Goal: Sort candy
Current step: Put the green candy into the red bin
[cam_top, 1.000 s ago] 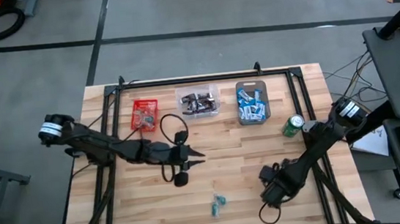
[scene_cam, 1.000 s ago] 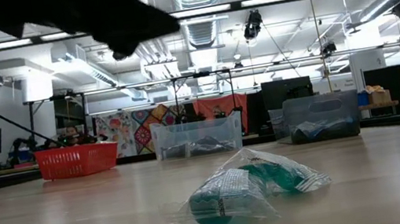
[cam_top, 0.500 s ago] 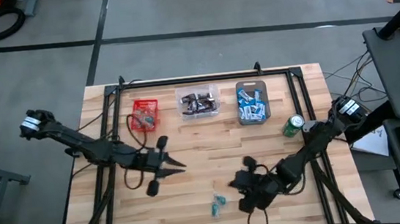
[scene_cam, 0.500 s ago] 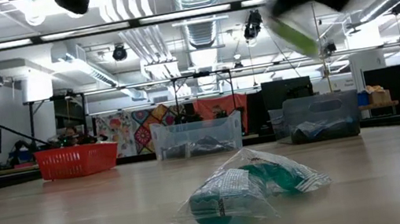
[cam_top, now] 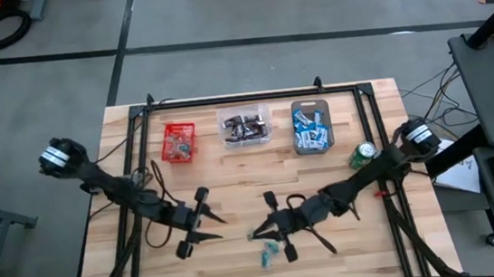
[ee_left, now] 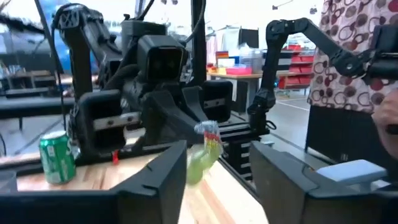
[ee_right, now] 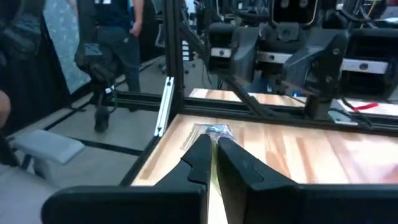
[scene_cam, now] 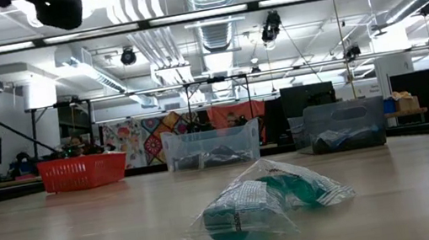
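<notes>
Wooden table (cam_top: 233, 181) first: three bins lined up toward twelve o'clock, red bin (cam_top: 178, 140) at eleven, clear bin (cam_top: 244, 125) dead on twelve, grey bin (cam_top: 311, 126) at one, green can (cam_top: 362, 154) out near two. Right arm stretched in from three o'clock, right gripper (cam_top: 262, 232) high over the boards around six, fingers pressed together on what looks like a pale wrapped sweet (ee_right: 213, 130) — hard to be sure from the overhead, though the right wrist view shows a crinkled wrapper nipped at the tips. Left gripper (cam_top: 212, 227) moving at seven, fingers spread, carrying nothing. More candy, teal-wrapped (cam_top: 268, 255), loose on the table at six, just beside the right gripper; same clump (scene_cam: 264, 198) front and centre in the low view.

To do this well: stay high while swinging, so the wrapper doesn't snag the teal pieces. Check the colour against each bin's contents before releasing. Bring the sweet to the left gripper for a handover.
</notes>
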Controlling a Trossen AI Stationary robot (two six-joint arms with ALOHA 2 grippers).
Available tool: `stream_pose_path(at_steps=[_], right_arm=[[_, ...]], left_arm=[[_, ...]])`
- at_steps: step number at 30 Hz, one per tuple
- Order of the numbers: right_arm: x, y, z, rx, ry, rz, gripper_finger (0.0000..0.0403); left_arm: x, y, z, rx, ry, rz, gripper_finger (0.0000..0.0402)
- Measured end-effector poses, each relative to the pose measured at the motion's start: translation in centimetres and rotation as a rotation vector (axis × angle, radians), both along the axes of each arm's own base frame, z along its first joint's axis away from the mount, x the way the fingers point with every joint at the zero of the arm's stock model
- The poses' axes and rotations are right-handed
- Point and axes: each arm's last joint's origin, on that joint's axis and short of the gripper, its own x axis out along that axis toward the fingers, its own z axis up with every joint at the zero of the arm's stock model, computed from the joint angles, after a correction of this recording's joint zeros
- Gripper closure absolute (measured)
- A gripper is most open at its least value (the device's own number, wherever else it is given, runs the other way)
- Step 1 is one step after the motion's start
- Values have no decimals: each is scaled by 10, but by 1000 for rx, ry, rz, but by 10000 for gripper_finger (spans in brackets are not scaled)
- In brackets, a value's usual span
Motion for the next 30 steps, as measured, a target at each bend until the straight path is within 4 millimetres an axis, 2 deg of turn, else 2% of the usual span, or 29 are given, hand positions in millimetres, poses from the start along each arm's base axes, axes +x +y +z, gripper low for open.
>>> stream_pose_path(at_steps=[6,12,20,22,26,30], right_arm=[[15,-5,-1,-1,-14,45,390],[22,-4,6,-14,-46,69,390],[25,-2,16,-16,-81,69,390],[25,-2,16,-18,-79,68,390],[25,-3,13,-26,-66,66,390],[25,-3,12,-42,-60,61,390]], left_arm=[[15,-9,-25,39,-77,10,201],[30,-13,-39,40,-108,39,186],[54,-18,-40,47,-126,69,186],[55,-19,-41,76,-128,67,187],[56,-20,-39,98,-139,60,203],[53,-18,-39,102,-137,62,256]])
